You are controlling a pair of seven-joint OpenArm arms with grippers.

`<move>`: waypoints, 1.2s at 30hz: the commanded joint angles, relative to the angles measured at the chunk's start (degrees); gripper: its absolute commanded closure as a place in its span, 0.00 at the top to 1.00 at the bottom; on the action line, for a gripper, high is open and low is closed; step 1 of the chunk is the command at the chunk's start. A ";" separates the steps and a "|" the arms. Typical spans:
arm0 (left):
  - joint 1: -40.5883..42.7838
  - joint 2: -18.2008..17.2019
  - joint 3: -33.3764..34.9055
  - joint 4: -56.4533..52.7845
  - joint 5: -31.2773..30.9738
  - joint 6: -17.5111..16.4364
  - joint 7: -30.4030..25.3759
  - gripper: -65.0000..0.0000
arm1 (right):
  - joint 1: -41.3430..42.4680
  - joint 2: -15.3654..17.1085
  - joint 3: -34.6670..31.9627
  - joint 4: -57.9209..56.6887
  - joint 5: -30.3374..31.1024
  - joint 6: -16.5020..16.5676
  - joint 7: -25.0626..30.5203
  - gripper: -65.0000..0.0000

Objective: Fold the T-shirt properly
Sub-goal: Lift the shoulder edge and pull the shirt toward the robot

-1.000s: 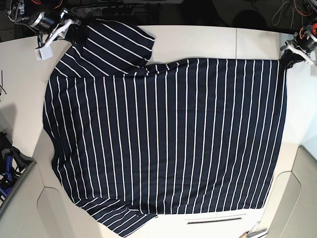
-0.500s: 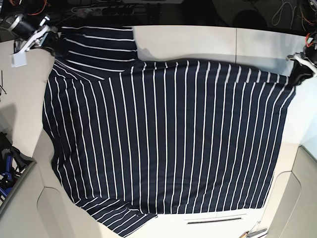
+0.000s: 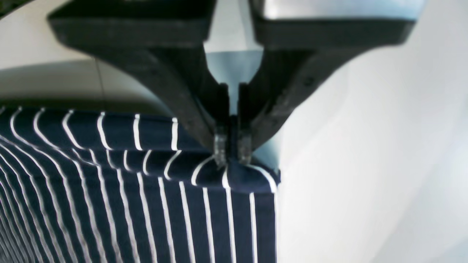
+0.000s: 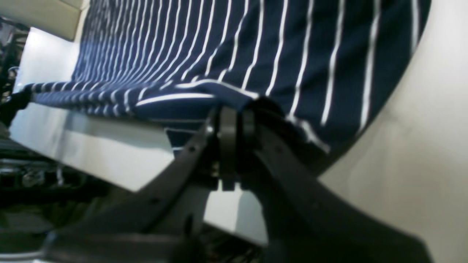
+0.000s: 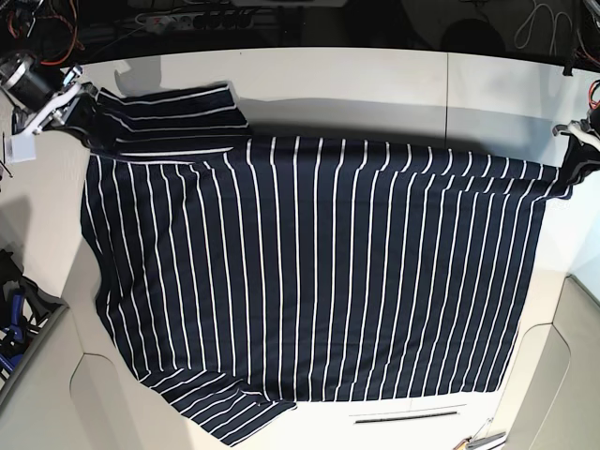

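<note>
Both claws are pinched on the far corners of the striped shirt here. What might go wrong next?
1. The left claw pinches only a small bunch at the T-shirt corner; more pull might slip it free.
2. The right claw grips near the sleeve, which lies skewed, so a fold may trap it unevenly.
3. The near hem still lies on the table, so the cloth might drag or slide.
</note>
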 commanded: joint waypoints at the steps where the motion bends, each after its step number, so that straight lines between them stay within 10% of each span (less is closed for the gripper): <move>1: -0.83 -1.29 -0.55 0.17 -0.72 -0.49 -1.38 0.00 | 0.70 0.68 0.37 0.85 0.70 0.13 1.16 0.00; 36: -24.61 -1.29 13.99 -15.02 16.48 -0.15 -8.79 0.00 | 27.45 1.01 -7.89 -18.82 -5.40 0.11 2.67 0.00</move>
